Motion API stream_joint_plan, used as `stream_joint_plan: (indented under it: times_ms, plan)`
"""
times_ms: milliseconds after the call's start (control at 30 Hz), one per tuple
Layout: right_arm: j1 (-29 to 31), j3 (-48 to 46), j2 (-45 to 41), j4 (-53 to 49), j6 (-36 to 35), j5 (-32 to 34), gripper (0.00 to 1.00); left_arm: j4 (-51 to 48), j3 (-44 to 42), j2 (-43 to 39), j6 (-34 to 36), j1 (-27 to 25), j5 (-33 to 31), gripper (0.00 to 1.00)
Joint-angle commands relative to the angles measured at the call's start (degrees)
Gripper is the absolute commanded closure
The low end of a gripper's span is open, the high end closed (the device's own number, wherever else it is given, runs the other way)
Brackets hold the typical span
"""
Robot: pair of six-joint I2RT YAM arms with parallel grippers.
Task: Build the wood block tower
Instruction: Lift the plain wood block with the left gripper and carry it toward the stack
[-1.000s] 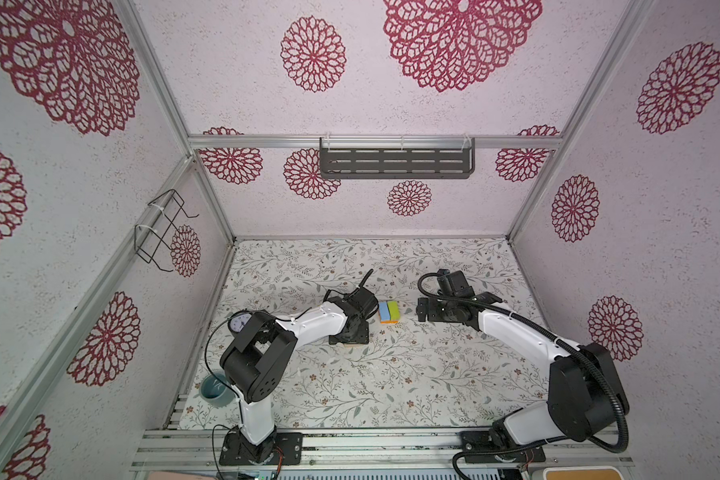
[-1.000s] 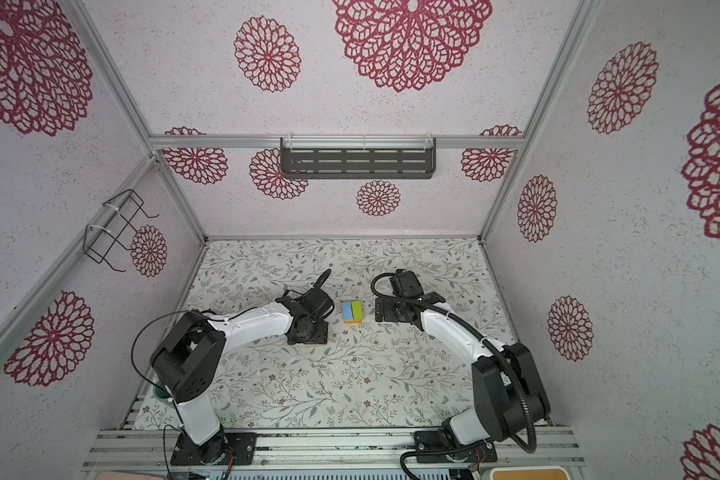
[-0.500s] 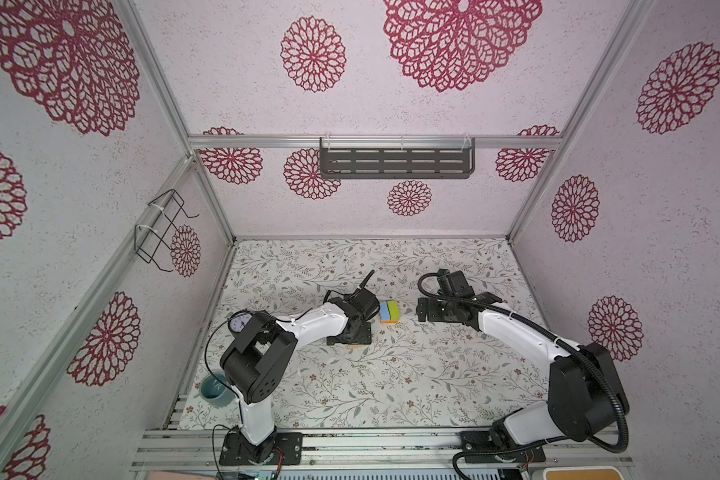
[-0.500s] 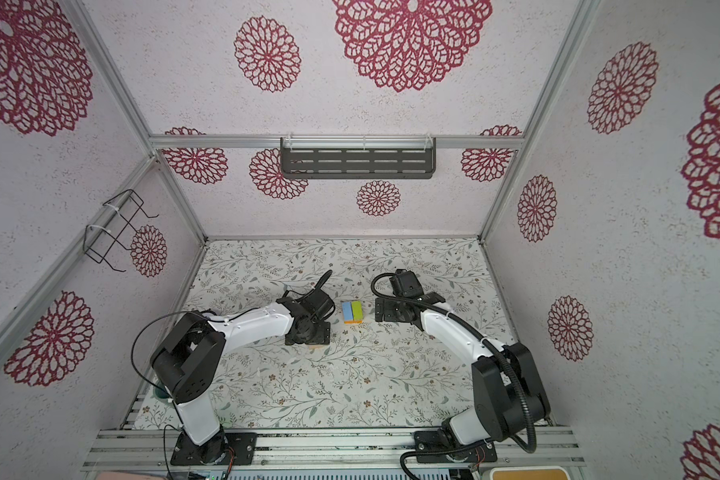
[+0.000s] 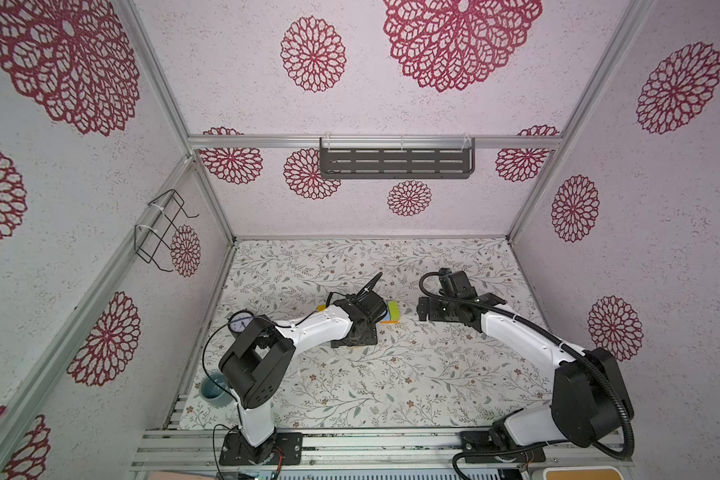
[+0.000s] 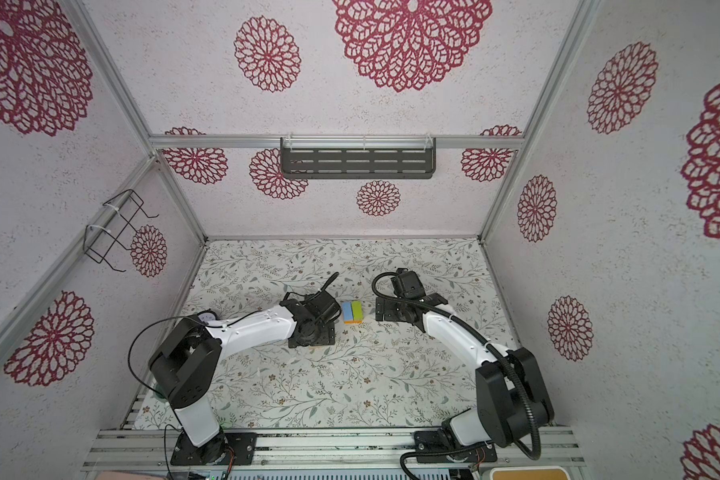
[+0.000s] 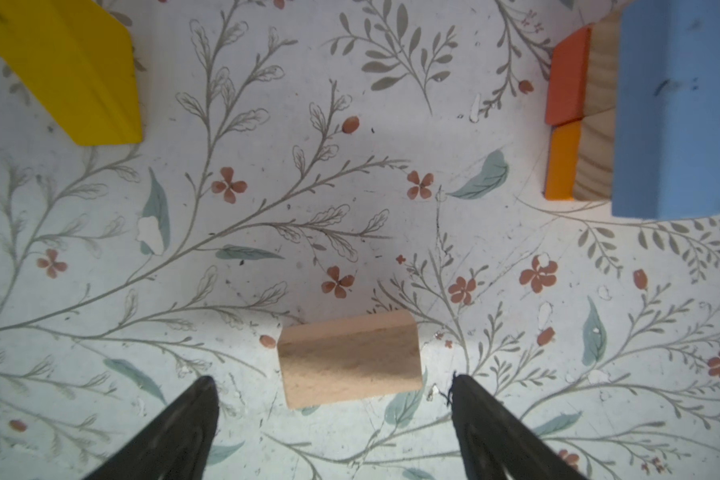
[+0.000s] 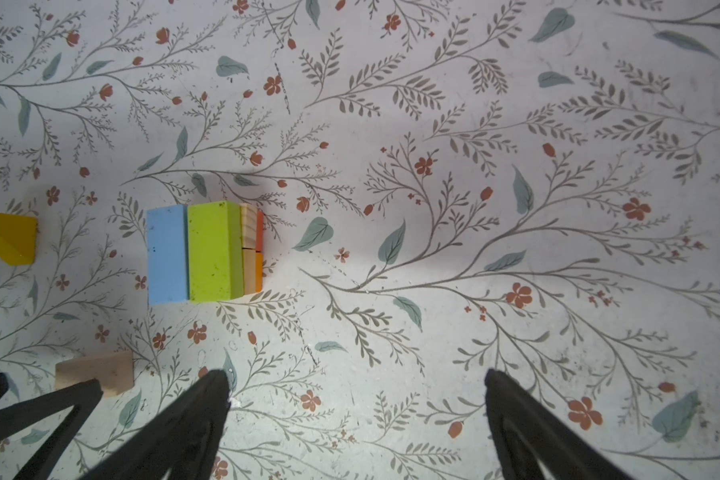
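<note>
The tower (image 6: 352, 311) stands in the middle of the floral mat (image 8: 516, 166), between the two arms. A light blue and a lime green block lie side by side on top, with plain wood cubes under them and an orange pair at the bottom. The top pair's long sides run near to far.

The piece that matters now is the tan block (image 7: 348, 361). It lies flat on the mat, just left of the tower and a little nearer to me. The left gripper (image 7: 331, 380) hangs right over it with its jaws spread wide and nothing in them. One black finger stands on each side of the block, and neither touches it. The block's long axis runs roughly left to right, along the line between the two fingers. If they close as they stand, I judge they would meet its short ends. The gap looks wide enough for that. How high the fingers sit above the mat, I cannot tell.

The right gripper (image 8: 356, 374) hangs to the right of the tower, over bare mat, jaws fully parted and empty. It is well apart from the tan block, so this pick looks like the left arm's job.

A yellow block (image 7: 63, 70) lies further left, apart from the others.
</note>
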Motion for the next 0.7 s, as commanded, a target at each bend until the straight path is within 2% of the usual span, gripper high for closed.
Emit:
stream_joint_plan:
  times_ms: [0,233,400,667]
  plan:
    - [-0.4,-0.4,-2.2,0.7,-0.5,-0.3,0.01,1.1,0.9,2.0,-1.8,-0.4,0.1,0.12]
    - [-0.4,-0.6,-2.8,0.7,-0.4,0.0,0.01,0.5,3.1,5.0,-1.7,0.1,0.5,0.17]
    - [-0.4,-0.7,-3.0,0.8,-0.5,0.3,0.01,1.1,3.4,6.0,-1.6,0.4,1.5,0.23]
    - [-0.4,-0.7,-3.1,0.8,-0.6,0.3,0.01,1.6,1.5,5.5,-1.9,0.5,2.2,0.27]
